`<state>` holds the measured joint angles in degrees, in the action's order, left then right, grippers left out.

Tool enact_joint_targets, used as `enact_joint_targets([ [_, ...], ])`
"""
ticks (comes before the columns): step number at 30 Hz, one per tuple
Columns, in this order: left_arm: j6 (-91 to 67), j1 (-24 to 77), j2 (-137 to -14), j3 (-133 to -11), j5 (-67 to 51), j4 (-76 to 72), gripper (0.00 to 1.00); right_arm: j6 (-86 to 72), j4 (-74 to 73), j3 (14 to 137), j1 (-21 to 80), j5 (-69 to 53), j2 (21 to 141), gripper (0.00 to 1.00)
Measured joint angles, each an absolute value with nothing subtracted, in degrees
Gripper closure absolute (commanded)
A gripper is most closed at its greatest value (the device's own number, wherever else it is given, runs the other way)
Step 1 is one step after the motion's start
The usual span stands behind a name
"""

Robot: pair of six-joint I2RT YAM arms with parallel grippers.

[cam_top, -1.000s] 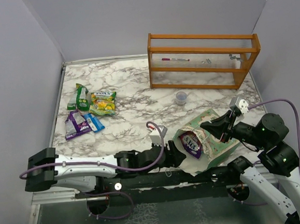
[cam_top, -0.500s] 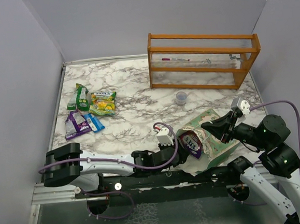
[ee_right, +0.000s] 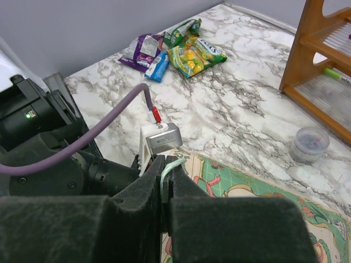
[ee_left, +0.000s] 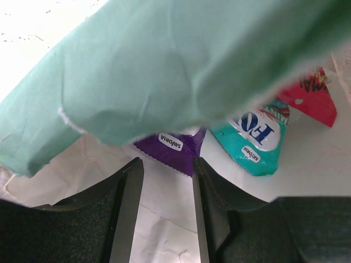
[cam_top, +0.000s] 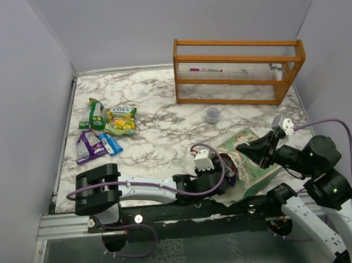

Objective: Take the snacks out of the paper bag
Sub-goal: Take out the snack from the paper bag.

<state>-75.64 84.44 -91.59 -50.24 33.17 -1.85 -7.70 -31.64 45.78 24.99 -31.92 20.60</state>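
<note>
The paper bag (cam_top: 255, 169) lies on its side at the near right, mouth facing left. My right gripper (cam_top: 245, 147) is shut on the bag's mint-green upper rim (ee_right: 171, 164) and holds the mouth up. My left gripper (ee_left: 167, 164) is open inside the mouth, over the cream lining, with nothing between its fingers (ee_left: 127, 208). Just past the fingertips lie three snacks: a purple packet (ee_left: 176, 149), a teal one (ee_left: 255, 139) and a red one (ee_left: 310, 98). The bag's raised flap (ee_left: 164, 66) hides their tops. Several other snacks (cam_top: 111, 127) lie on the table at the far left.
An orange wooden rack (cam_top: 238, 69) stands at the back right, with a small clear cup (cam_top: 212, 114) in front of it. My left arm (cam_top: 144, 192) stretches along the table's near edge. Grey walls close in the left, back and right sides.
My left arm has reached further right, carrying its gripper from in front of the bag into the mouth. The right gripper and the bag have stayed put.
</note>
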Motion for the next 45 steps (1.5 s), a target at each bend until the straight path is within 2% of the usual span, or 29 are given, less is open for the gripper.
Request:
enact_joint_targets([
  [3, -78.0, 84.4, -93.5, -52.4, 33.6, 0.9, 0.54, -7.7, -31.6, 45.8, 24.8, -32.2, 20.5, 0.98],
  [7, -81.8, 84.3, -96.2, -55.0, 34.0, 4.8, 0.43, -7.7, -31.6, 45.8, 24.6, -32.5, 20.5, 0.98],
  [11, -84.1, 83.5, -98.5, -55.7, 33.9, 5.7, 0.43, -7.7, -31.6, 45.8, 24.6, -32.7, 20.5, 0.98],
  [22, -80.6, 77.1, -104.6, -60.2, 29.9, 2.9, 0.77, -7.6, -31.6, 45.6, 24.2, -32.9, 20.2, 0.98],
  [28, -75.4, 75.7, -104.6, -60.8, 28.6, 0.4, 1.00, -7.6, -31.6, 45.6, 23.9, -32.8, 20.0, 0.98],
  [35, -69.5, 75.2, -103.3, -60.1, 26.4, -3.4, 1.00, -7.7, -31.5, 45.5, 23.5, -31.9, 19.0, 0.98],
  [45, -66.3, 75.1, -90.2, -51.1, 23.4, -10.4, 1.00, -7.7, -31.4, 45.3, 23.1, -30.5, 18.6, 0.98],
])
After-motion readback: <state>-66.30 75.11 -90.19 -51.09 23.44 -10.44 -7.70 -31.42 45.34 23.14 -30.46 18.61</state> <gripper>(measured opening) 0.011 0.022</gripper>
